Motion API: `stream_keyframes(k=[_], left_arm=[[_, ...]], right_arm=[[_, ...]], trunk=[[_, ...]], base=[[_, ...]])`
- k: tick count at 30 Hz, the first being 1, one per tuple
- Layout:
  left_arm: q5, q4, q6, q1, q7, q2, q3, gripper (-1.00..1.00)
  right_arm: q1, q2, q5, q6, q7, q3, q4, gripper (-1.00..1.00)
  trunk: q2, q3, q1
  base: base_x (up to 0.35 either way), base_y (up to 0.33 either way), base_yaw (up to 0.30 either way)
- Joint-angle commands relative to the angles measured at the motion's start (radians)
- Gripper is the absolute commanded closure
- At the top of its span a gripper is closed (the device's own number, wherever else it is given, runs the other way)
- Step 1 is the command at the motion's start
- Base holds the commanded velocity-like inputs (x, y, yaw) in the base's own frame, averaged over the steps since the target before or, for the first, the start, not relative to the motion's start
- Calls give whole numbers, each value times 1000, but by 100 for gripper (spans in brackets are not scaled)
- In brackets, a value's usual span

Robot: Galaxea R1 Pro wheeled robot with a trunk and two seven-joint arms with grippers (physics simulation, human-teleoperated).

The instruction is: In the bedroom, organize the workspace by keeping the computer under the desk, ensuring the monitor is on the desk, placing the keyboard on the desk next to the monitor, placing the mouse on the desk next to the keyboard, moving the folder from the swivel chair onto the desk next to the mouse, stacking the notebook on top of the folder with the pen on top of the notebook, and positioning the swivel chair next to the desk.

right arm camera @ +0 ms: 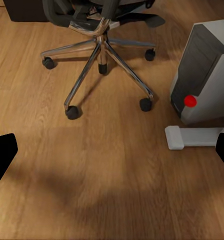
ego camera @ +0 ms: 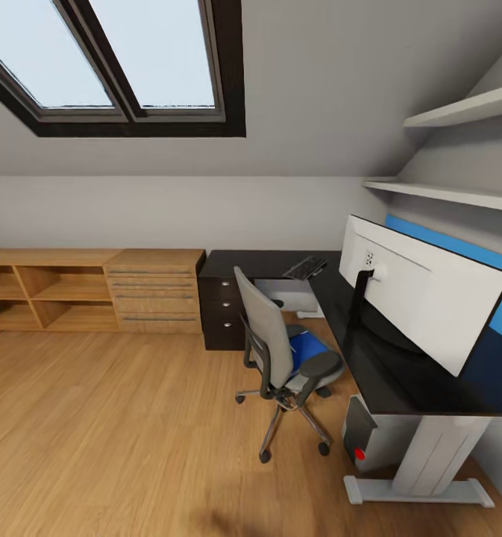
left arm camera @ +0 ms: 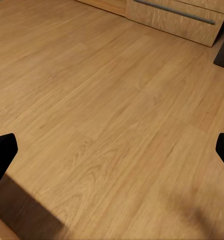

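Approach phase, nothing grasped. The robot stands back on the wooden floor (ego camera: pixel 116 432), facing the bench (ego camera: pixel 340 313).

Where things are:
- monitor (ego camera: pixel 422 291) upright on the bench, pale back toward the camera
- keyboard (ego camera: pixel 304 267) on the bench near the far corner, apart from the monitor
- computer (ego camera: pixel 370 440) on the floor under the bench end, beside the white bench foot (right arm camera: pixel 191 137), red dot facing out
- swivel chair (ego camera: pixel 280 350) just beside the bench, seat toward it
- folder (ego camera: pixel 303 350) flat on the chair seat, partly hidden by the backrest
- mouse, notebook and pen: cannot make them out

Judged step: closing in on the chair for the folder; computer and monitor look already placed. The next move calls for rolling nearer and reaching past the backrest or armrest (ego camera: pixel 321 365) to the seat, then carrying the folder to the bench.

Arm pose: both arms low, pincers aimed at the floor. Left pincer (left arm camera: pixel 112 150) has its fingertips (left arm camera: pixel 2 152) spread wide, empty, over bare boards near the wooden drawer cabinet (left arm camera: pixel 181 15). Right pincer (right arm camera: pixel 112 150) is equally wide apart, empty, looking at the chair's chrome star base (right arm camera: pixel 99 50) and the computer.
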Motion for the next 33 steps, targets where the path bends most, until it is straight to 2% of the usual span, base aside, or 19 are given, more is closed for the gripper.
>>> stream_keyframes(k=[1, 26, 33], left_arm=[[3, -1, -2, 0, 3, 0, -2, -100], [5, 2, 1, 0, 3, 0, -3, -100], [5, 25, 1, 0, 3, 2, -8, -100]], right_arm=[[-1, 0, 8, -1, -8, 1, 1, -100], [-1, -1, 8, -2, -8, -1, 1, -100], [-1, -1, 9, -2, -5, -1, 1, -100]], trunk=[[-8, -4, 4], [-183, -82, 100], [-232, -104, 127]], base=[[0, 0, 0], [0, 0, 0], [0, 0, -27]])
